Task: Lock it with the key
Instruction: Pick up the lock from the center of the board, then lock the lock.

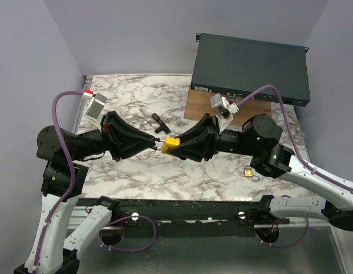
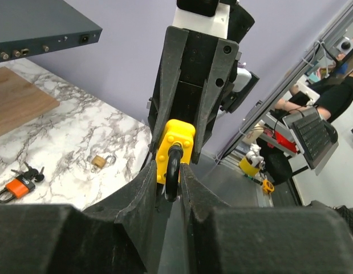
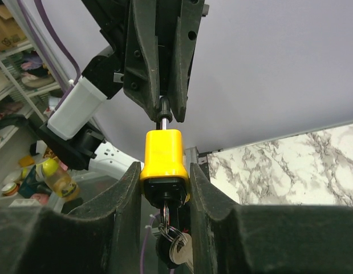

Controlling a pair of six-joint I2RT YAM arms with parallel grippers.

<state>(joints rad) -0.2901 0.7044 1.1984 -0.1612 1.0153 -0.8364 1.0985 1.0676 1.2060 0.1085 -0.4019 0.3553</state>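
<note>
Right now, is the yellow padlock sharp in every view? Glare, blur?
Top external: even light, soft shadows on the marble tabletop, yellow plastic padlock small but crisp. Left wrist: padlock sharp, jaws of the left gripper dark, featureless. Right wrist: padlock sharp, no glare, jaws of the right gripper underexposed.

In the top view the yellow padlock point(image 1: 173, 141) shows much of its body between the left pincer point(image 1: 159, 145) and right pincer point(image 1: 170, 149), and whether the left one presses the shackle point(image 2: 172, 162) cannot be told. The keys point(image 3: 176, 249) under the padlock are cut off at 6 o'clock in the right wrist view; the brass lock point(image 1: 248, 171) is too small to read as open or closed
</note>
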